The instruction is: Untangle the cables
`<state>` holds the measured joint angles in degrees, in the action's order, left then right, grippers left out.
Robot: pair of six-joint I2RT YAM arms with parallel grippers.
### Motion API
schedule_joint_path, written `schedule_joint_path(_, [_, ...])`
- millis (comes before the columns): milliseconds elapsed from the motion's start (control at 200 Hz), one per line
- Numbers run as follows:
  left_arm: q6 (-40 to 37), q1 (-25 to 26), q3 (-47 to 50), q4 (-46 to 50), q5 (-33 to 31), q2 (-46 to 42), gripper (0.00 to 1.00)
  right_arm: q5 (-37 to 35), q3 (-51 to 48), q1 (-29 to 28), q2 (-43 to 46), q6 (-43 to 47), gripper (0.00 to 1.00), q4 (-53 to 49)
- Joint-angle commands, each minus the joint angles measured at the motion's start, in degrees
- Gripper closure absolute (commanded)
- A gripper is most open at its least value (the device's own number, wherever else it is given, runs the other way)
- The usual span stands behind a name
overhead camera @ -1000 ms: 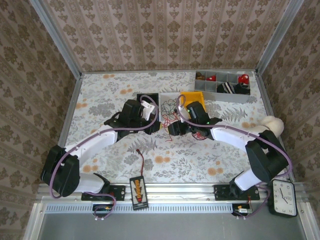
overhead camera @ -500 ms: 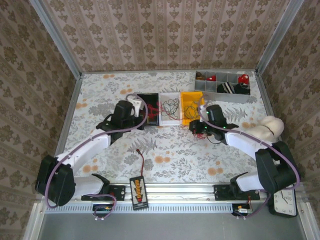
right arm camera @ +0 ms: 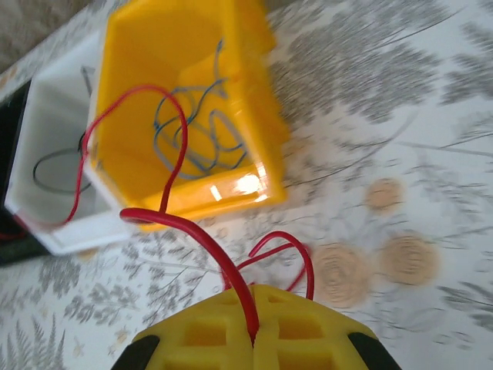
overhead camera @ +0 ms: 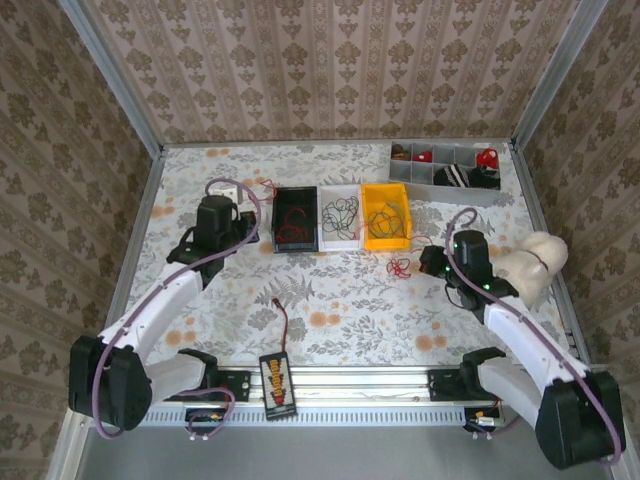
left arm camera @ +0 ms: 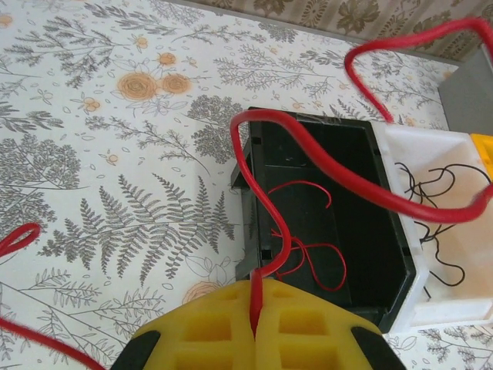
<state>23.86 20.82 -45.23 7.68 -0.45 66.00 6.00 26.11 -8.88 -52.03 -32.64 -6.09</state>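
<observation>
The cables lie apart. Thin black ones (overhead camera: 341,213) fill the white bin (overhead camera: 340,240). A thin red one (left arm camera: 323,254) rests in the black bin (overhead camera: 297,240). Blue wire (right arm camera: 192,127) sits in the yellow bin (overhead camera: 385,238). My left gripper (overhead camera: 228,205) hovers left of the black bin, its yellow pads (left arm camera: 300,331) shut on a thick red cable (left arm camera: 262,193) that loops over that bin. My right gripper (overhead camera: 428,262) is right of the yellow bin, shut on another red cable (right arm camera: 200,239), whose loops (overhead camera: 400,268) lie on the cloth.
A grey compartment tray (overhead camera: 445,185) with small items stands at the back right. A beige soft lump (overhead camera: 540,255) lies by the right wall. An orange-black device (overhead camera: 276,380) with a red-black lead sits on the near rail.
Both arms have drawn apart from the bins, the left one going left and the right one right. The right gripper has shut on a red cable.
</observation>
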Motion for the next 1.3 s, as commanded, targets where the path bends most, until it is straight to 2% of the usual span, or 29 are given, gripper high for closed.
schedule_joint_path(0, [-0.6, -0.2, -3.9, -1.6, 8.1, 2.2, 1.0, -4.7, -1.0, 1.3, 4.0, -0.9, 1.0, -5.8])
schedule_joint_path(95, [0.3, 0.2, -6.5, -3.8, 17.0, 5.7, 1.0, -4.8, -1.5, 1.5, 5.3, -0.5, 1.0, -7.3])
schedule_joint_path(225, [3.8, 1.5, -7.3, -14.7, 28.5, 10.8, 1.0, -4.9, -2.1, 1.6, 5.5, -1.0, 1.0, -7.6])
schedule_joint_path(505, [14.4, 0.9, -8.3, -35.7, 39.3, 25.6, 1.0, -4.3, -0.5, 1.7, 5.1, 0.3, 1.0, -8.5])
schedule_joint_path(635, [20.5, -0.8, -5.8, -44.9, 41.3, 30.6, 1.0, -4.4, 0.5, 1.7, 5.0, 1.5, 1.0, -9.2])
schedule_joint_path(695, [23.0, -1.7, -4.3, -47.7, 41.0, 31.7, 1.0, -4.3, 0.6, 1.7, 4.9, 1.6, 1.0, -9.4])
schedule_joint_path(770, [22.5, -2.2, -2.8, -46.9, 38.9, 31.2, 1.0, -4.1, 0.6, 1.7, 4.7, 1.5, 1.0, -9.3])
schedule_joint_path(940, [13.7, -0.6, -6.2, -28.7, 30.9, 29.1, 1.0, -4.1, 0.7, 1.7, 4.3, 1.4, 1.0, -9.3])
schedule_joint_path(1090, [14.1, -0.7, -5.7, -25.0, 29.4, 28.0, 1.0, -4.3, 1.1, 1.7, 4.4, 1.9, 1.0, -9.9])
schedule_joint_path(1295, [12.5, -0.7, -5.8, -16.9, 23.6, 24.7, 1.0, -4.6, 0.8, 1.7, 5.0, 2.3, 1.0, -10.4])
